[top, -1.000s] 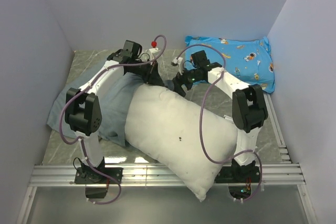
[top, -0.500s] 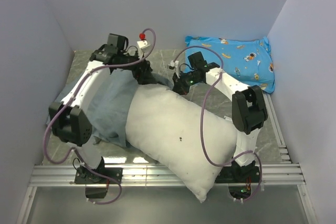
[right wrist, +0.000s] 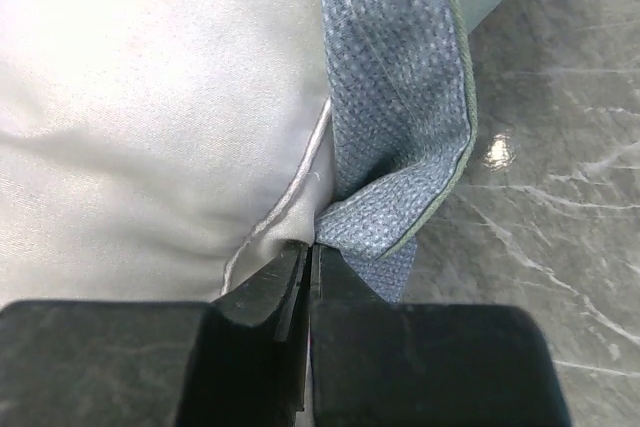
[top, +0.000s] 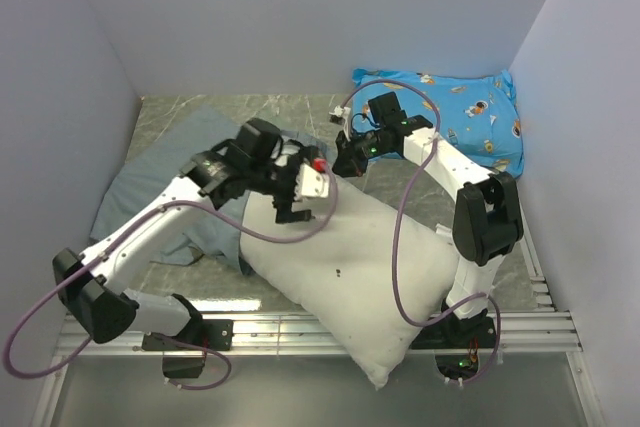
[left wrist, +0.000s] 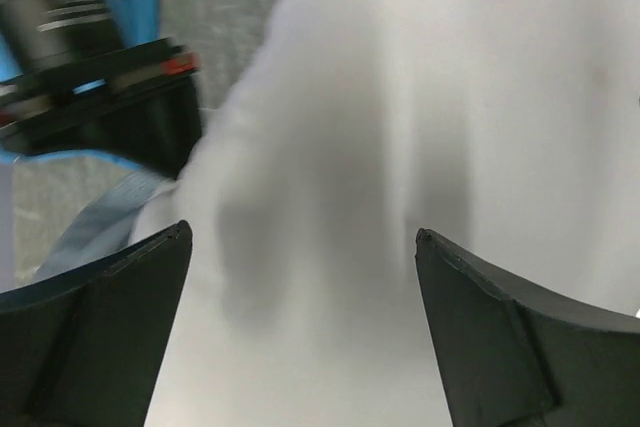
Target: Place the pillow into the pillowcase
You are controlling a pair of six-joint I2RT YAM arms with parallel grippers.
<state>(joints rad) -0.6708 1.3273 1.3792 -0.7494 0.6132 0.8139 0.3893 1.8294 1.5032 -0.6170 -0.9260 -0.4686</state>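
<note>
The left arm reaches forward and inward from its base, elbow low and far out to the left. Its left gripper [left wrist: 302, 235] points downward, jaws spread wide. The right arm stretches forward with its wrist turned inward, and the right gripper [right wrist: 310, 249] is pinched tight, fingertips together on the pillowcase [right wrist: 395, 97] edge.

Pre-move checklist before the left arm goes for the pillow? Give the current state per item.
1. Right gripper shut on the pillowcase edge: ok.
2. Right grip holds only pillowcase fabric, not the pillow seam: cannot tell. The seam runs right up to the fingertips.
3. Left gripper open and poised over the pillow's far end: ok.
4. Pillow inside the pillowcase: not ok. The top view shows its whole upper face bare.
5. Blue cartoon cushion out of the way: ok. It lies in the far right corner, apart from the pillow.
</note>
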